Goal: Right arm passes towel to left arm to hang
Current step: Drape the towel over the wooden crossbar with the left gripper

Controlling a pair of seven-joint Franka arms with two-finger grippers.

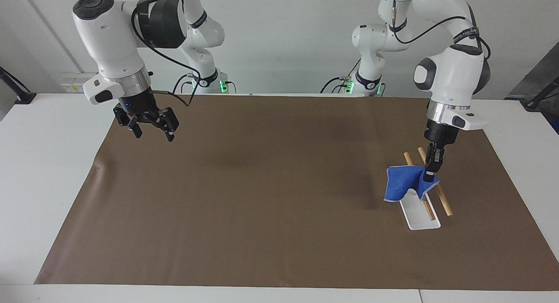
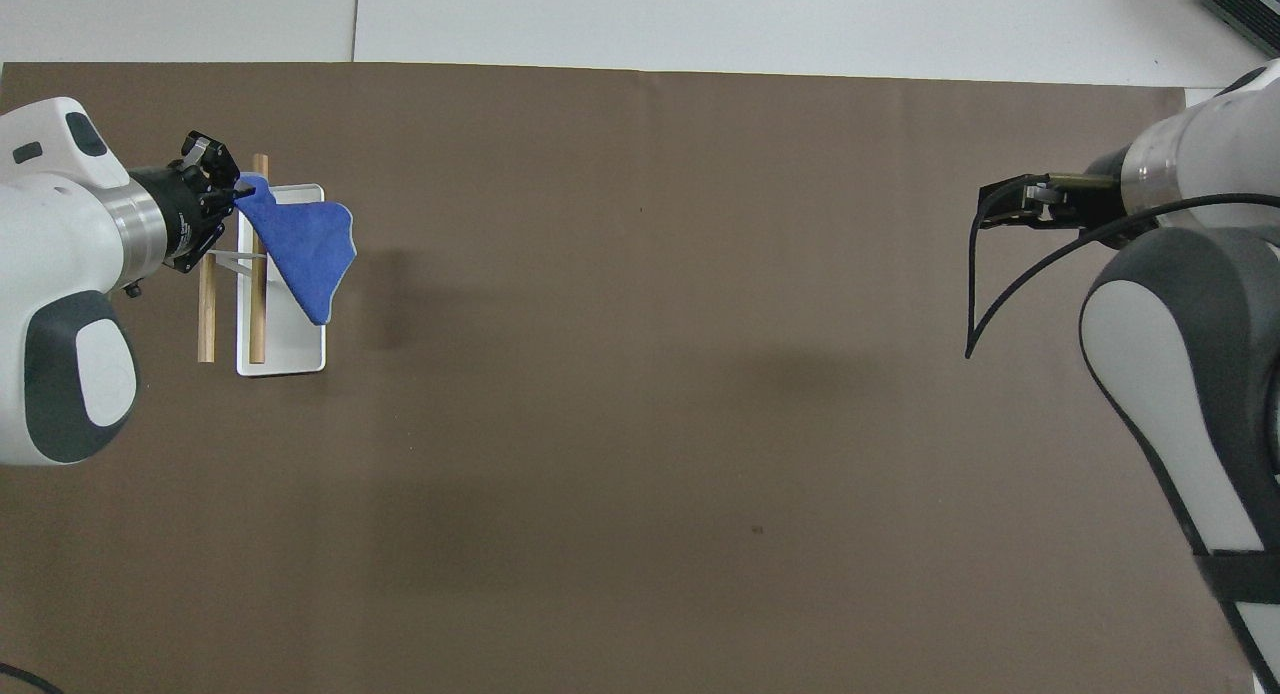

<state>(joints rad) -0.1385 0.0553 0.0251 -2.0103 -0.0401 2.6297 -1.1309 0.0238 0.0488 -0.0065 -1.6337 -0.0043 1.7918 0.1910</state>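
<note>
The blue towel (image 1: 404,184) (image 2: 300,242) is draped over the wooden rails of a small rack (image 1: 442,199) (image 2: 258,314) standing on a white tray (image 1: 421,220) (image 2: 295,354) at the left arm's end of the table. One corner of the towel is pinched in my left gripper (image 1: 428,177) (image 2: 238,187), which is shut on it just above the rails. Up over the brown mat's corner at the right arm's end hangs my right gripper (image 1: 150,132) (image 2: 1005,206), open and with nothing in it.
A brown mat (image 1: 279,198) covers most of the white table. The white bases of my two arms, with green lights (image 1: 369,82), stand at the robots' edge of the table. A loose black cable (image 2: 985,294) dangles from the right wrist.
</note>
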